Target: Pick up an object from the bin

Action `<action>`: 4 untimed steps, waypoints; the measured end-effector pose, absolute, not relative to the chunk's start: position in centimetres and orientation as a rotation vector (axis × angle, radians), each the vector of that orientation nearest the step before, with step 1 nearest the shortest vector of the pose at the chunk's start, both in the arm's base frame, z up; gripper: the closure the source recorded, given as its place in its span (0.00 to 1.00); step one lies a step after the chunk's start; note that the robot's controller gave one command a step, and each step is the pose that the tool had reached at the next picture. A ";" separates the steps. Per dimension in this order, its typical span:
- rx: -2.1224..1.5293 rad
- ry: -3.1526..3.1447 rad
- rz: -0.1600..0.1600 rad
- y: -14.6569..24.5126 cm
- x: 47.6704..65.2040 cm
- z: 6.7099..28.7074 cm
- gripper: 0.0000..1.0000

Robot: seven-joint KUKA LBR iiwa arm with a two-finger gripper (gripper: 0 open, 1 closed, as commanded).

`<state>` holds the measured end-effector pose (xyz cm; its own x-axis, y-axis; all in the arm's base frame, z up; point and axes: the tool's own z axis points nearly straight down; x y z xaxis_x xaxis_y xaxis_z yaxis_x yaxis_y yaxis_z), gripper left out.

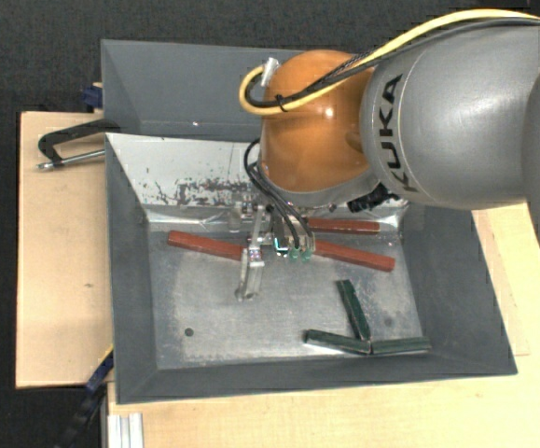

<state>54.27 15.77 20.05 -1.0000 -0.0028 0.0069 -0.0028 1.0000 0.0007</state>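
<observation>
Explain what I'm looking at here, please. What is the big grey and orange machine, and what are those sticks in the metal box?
This is one photo, taken from above and slightly to one side. The big grey shape is a robot arm reaching in from the right. The orange dome is a cover on its wrist. Below it hangs the claw, low over the middle of a grey metal bin. Its job is to pick one thing out. In the bin lie reddish-brown sticks on either side of the claw, and dark green sticks towards the near right corner. Whether the claw holds anything cannot be made out.
</observation>
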 end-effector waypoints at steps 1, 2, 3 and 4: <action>0.002 -3.143 -0.003 15.7 54.5 20.5 0.00; -0.045 -3.152 -0.008 14.9 57.6 16.2 0.00; -0.036 -3.146 -0.004 12.8 56.8 9.1 0.00; -0.041 -3.154 -0.006 12.3 57.3 5.8 0.00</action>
